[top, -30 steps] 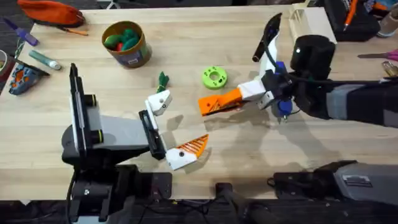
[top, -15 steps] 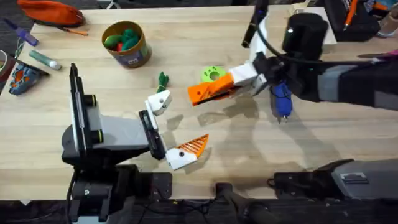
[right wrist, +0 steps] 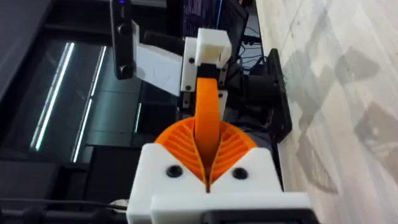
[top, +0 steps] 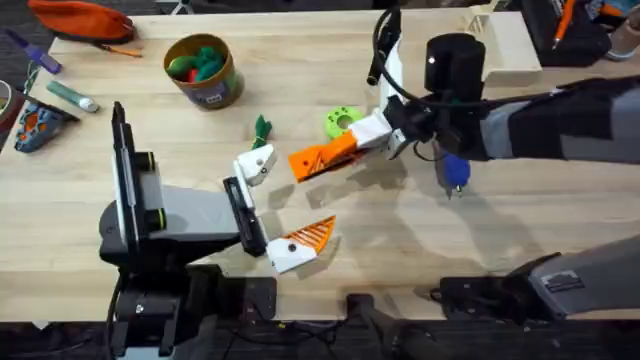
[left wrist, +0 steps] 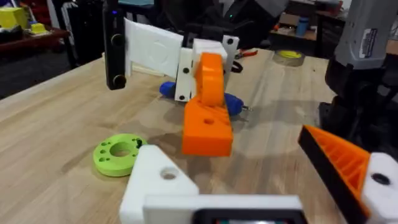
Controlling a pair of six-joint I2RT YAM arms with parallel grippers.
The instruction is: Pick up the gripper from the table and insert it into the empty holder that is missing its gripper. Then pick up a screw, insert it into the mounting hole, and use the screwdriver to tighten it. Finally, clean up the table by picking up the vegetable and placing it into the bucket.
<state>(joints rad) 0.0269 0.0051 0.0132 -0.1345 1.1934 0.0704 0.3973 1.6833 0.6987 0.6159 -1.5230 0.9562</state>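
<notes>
Nearest, L gripper [top: 285,200]: spread wide, nothing held; one side has an orange pad, the other is a bare mount.
holder [top: 256,164]: that bare white mount, w/ small dark hole on top.
orange finger [top: 318,160]: pinched in R gripper, lifted off table [top: 330,290], tip near holder, not touching.
R gripper [top: 347,150]: pads pressed together on orange finger.
screwdriver [top: 455,172]: blue, on table just past R wrist.
vegetable [top: 262,128]: on table beyond holder.
green disc [top: 343,122]: beside R gripper.
bucket [top: 212,88]: far L, toy veg inside.
</notes>
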